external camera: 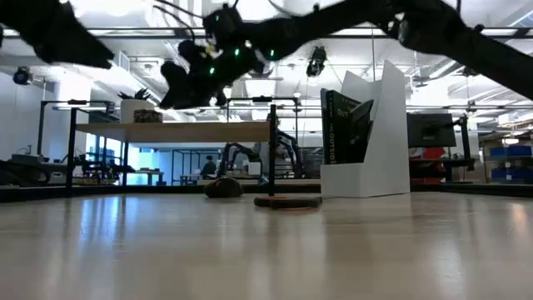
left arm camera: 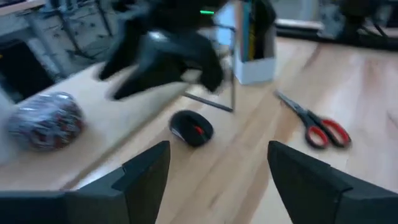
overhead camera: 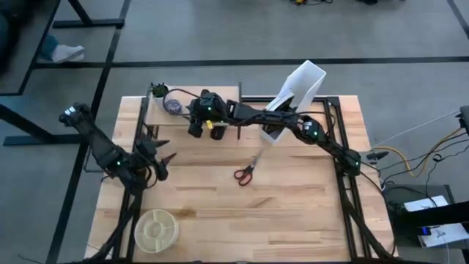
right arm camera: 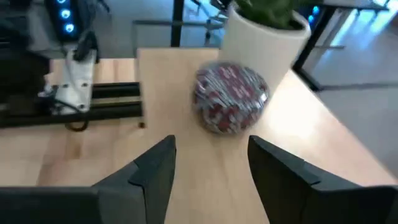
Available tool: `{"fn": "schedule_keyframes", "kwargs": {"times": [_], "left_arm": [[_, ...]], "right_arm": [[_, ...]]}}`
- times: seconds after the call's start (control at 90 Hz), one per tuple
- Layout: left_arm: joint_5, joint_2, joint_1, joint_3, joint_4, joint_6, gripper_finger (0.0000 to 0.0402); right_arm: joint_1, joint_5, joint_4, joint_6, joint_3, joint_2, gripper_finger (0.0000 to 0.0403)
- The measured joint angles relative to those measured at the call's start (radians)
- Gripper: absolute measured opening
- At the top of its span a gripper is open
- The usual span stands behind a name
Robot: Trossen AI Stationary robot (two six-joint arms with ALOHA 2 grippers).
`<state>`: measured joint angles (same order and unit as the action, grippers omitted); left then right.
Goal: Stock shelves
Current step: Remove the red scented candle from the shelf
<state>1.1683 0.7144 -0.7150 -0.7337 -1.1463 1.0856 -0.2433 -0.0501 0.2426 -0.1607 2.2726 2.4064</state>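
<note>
The shelves hold a ball and plant; mouse and scissors remain on the worktop. The right pincer hangs spread and empty above the shelves, the left pincer spread too.

Shelf top crowded: ball, plant pot; board's near part bare.

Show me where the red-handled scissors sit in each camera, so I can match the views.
High view: scissors lie mid-table, in front of the white file holder.
Low view: I cannot pick them out; a low dark object lies near the file holder, too unclear to name.
Left wrist view: scissors lie on bare wood, beyond the open left gripper.
Right wrist view: not in it.
Shared landmark: the white file holder.
</note>
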Motion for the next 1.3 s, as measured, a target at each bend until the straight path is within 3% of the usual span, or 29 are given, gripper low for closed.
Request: {"fn": "schedule_keyframes", "kwargs": {"times": [0.222, 0.5, 0.678, 1.044, 1.122, 1.3], "left_arm": [[-0.052, -0.014, 0.223, -0.168, -0.029, -0.155, 0.0202], [-0.157, 0.011, 0.63, -0.363, -0.03, -0.387, 0.0169], [-0.37, 0.061, 0.937, -0.458, -0.03, -0.556, 0.0135], [-0.82, 0.272, 1.596, -0.567, 0.006, -0.963, 0.0062], [-0.832, 0.282, 1.639, -0.576, -0.007, -0.993, 0.0053], [-0.896, 0.283, 1.612, -0.606, -0.017, -0.989, 0.0035]], "right_arm": [[0.064, -0.005, 0.146, -0.126, 0.0, -0.145, 0.0181], [0.169, -0.005, 0.24, -0.13, 0.0, -0.261, 0.0181], [0.256, -0.002, 0.314, -0.135, -0.002, -0.259, 0.0181], [0.415, -0.003, 0.255, -0.129, -0.094, -0.244, 0.018], [0.434, -0.006, 0.225, -0.115, -0.145, -0.244, 0.0176], [0.465, -0.002, 0.094, -0.064, -0.292, -0.243, 0.0158]]}}
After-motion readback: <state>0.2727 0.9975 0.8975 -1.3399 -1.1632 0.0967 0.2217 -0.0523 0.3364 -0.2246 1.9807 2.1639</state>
